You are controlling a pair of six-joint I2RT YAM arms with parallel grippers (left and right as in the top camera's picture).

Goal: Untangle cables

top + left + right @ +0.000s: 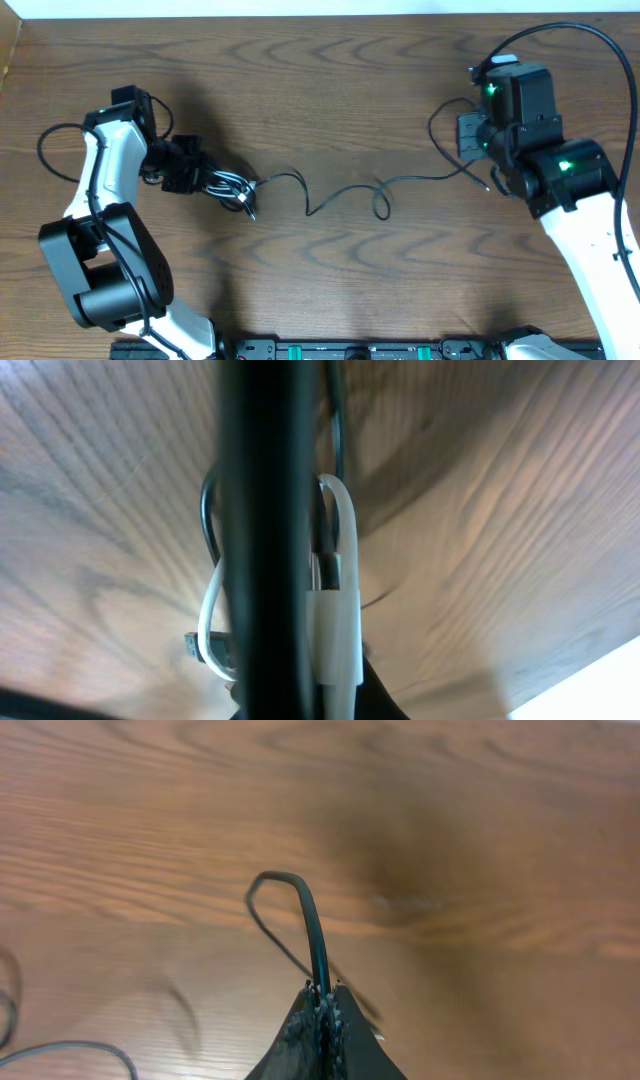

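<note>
The left jaws are clenched on a bundle of cables. In the left wrist view a white cable loops up alongside the dark finger, and its pale plug is pressed against that finger. A black cable curves round the finger's other side, where a small grey plug end sticks out lower down. I cannot tell which strands are pinched and which only lie against the finger.

The right jaws are shut tight on a long black cable. In the right wrist view it rises from between the tips, bends over in a narrow arch and drops back to the tabletop.

From overhead, the bundle is held above the tabletop at the tip of the left arm. The long black cable leaves the bundle on the side facing the right arm and runs across the wood in shallow waves. It makes a small loop roughly midway from the bundle to the right jaws. Past that, well apart from the bundle, a wider thin black loop curls beside the right arm's wrist, on the side toward the bundle. A thicker black cord arcs above the right arm, farthest from the bundle.
</note>
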